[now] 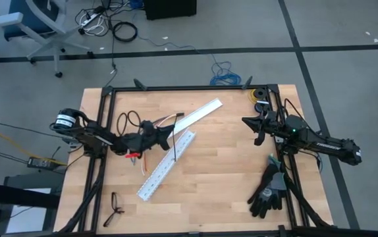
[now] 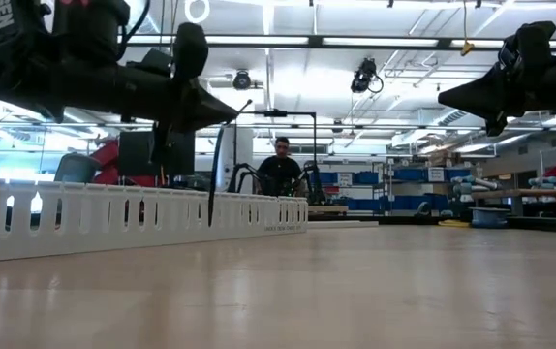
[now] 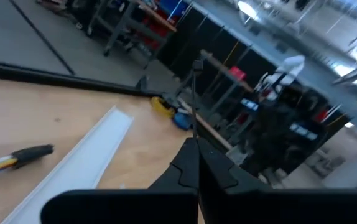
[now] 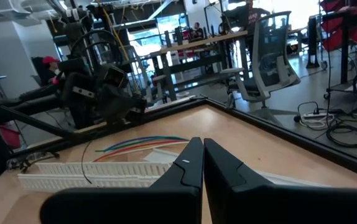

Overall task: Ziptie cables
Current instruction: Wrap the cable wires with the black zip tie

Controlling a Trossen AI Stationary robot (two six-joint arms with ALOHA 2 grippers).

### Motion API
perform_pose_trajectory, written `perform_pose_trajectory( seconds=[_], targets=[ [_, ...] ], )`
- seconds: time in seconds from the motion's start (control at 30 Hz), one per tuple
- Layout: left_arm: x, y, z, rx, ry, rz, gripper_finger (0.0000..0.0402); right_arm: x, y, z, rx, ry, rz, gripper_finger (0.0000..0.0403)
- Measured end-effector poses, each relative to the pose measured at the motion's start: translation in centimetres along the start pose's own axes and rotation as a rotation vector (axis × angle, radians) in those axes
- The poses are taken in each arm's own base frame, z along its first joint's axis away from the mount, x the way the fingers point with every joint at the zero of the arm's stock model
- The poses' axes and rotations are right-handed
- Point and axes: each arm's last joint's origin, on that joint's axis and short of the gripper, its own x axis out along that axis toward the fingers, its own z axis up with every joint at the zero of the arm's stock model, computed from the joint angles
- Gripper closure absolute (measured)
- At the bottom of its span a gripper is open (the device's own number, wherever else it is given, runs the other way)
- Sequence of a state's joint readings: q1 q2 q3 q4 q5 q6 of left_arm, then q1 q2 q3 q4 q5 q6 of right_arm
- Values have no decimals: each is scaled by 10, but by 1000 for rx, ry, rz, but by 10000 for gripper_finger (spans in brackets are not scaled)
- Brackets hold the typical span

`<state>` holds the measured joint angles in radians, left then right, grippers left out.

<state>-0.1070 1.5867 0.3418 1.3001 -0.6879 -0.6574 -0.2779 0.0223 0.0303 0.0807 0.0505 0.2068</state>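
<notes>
The cables (image 1: 167,119), thin coloured wires, lie on the table's left half under my left arm. Their dark connector end (image 3: 35,152) rests on the wood beside a white duct piece (image 3: 85,162), and the coloured strands (image 4: 147,144) show in the right wrist view. My left gripper (image 1: 168,136) hovers level above them, shut on the thin black ziptie (image 1: 175,148). In the low view the ziptie (image 2: 213,184) hangs steeply in front of the slotted duct. My right gripper (image 1: 247,120) waits shut and empty above the table's right side. My left gripper pinches the ziptie between its two fingertips, at a spot (image 3: 194,134) nearer the strip's upper end. The fingers come level from the table's left and lie across the strip. A short part stands above the fingers (image 2: 242,109); the long part hangs below. Whether its lower tip (image 2: 210,223) touches anything, I cannot tell.
One slotted and one smooth white duct piece (image 1: 199,113) (image 1: 166,164) lie slantwise mid-table. Black gloves (image 1: 268,191) rest near the right front, tape rolls (image 1: 260,95) at the far right corner, a small black object (image 1: 115,207) near the left front. Bare wood lies in the middle.
</notes>
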Motion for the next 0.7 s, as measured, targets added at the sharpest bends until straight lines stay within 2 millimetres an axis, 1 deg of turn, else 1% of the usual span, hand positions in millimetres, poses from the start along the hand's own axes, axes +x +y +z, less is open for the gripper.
perform_pose_trajectory(
  seconds=[0.17,0.37,0.6,0.7],
  targets=[
    [2,-3,7,-51,-31,-70,401,0,0,0,0,0,0,399],
    [5,-9,7,-61,-13,-109,401,0,0,0,19,-1,0,399],
    [11,-6,-2,111,61,-18,401,2,-1,-1,139,10,-23,399],
    [13,-5,-3,188,53,19,401,8,1,-10,191,120,22,400]
  ],
)
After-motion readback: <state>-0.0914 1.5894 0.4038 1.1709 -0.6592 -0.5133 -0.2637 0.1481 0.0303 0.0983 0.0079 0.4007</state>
